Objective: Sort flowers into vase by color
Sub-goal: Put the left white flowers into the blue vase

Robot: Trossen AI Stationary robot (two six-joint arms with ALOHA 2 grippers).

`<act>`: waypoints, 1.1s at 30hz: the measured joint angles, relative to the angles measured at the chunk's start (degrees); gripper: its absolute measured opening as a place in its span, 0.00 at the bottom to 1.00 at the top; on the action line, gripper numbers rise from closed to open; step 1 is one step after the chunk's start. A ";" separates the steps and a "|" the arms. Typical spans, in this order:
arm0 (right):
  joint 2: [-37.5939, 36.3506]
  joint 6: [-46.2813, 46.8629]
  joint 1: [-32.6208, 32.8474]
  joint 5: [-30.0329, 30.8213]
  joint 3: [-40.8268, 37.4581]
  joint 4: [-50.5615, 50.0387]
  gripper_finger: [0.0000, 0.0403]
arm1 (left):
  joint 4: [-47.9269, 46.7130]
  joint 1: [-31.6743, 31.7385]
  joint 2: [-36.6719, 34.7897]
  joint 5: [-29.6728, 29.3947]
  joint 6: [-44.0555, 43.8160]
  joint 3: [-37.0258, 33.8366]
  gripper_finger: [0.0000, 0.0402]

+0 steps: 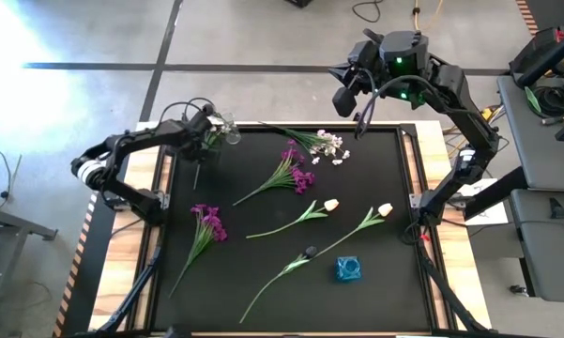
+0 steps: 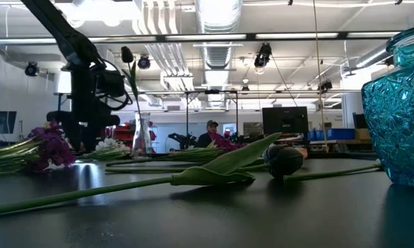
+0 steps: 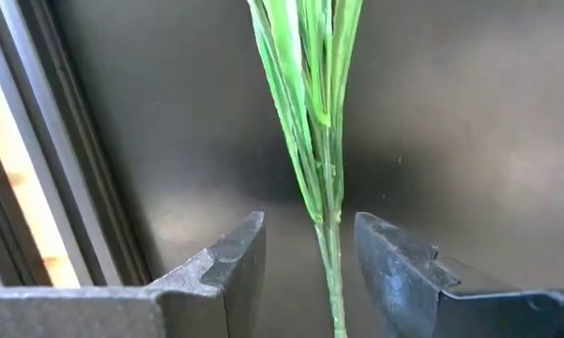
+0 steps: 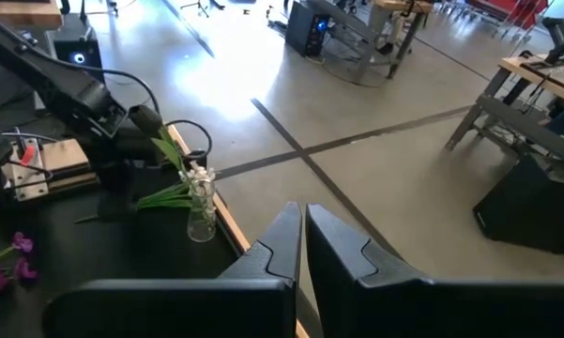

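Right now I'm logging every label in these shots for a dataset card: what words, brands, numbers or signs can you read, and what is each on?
None can be read in any view.
Paper sheets beside the table: print too small to read.
Monitors in the room behind: screens show nothing legible.
Blue vase, clear vase, flowers, left gripper and right gripper: no markings visible.

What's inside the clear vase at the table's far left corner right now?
The clear vase holds a dark tulip with green leaves above its rim. The left pincer hangs beside it. Stem ends inside the glass can't be made out.
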 joint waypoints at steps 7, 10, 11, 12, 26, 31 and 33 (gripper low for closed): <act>-0.01 -0.07 0.00 -0.04 0.00 0.02 0.03 | -0.41 -0.27 0.72 -0.57 -0.66 0.39 0.37; -0.02 -0.09 0.00 -0.13 -0.02 0.04 0.03 | -0.83 -0.27 0.73 0.12 -0.67 0.42 0.37; -0.02 -0.09 0.00 -0.15 -0.02 0.04 0.03 | -0.82 -0.29 0.73 0.78 -0.63 0.42 0.37; -0.02 -0.07 0.00 -0.17 -0.02 0.04 0.03 | -0.91 -0.29 0.73 1.32 -0.40 0.42 0.37; -0.02 -0.04 0.00 -0.39 -0.01 0.26 0.03 | -2.60 -0.82 0.73 6.99 -0.98 0.34 0.34; -0.02 -0.02 0.06 -0.37 -0.02 0.26 0.03 | -2.46 -0.84 0.73 6.12 -1.46 0.27 0.28; -0.02 -0.02 0.35 -0.38 0.00 0.26 0.03 | -2.33 -0.86 0.73 5.58 -1.84 0.16 0.27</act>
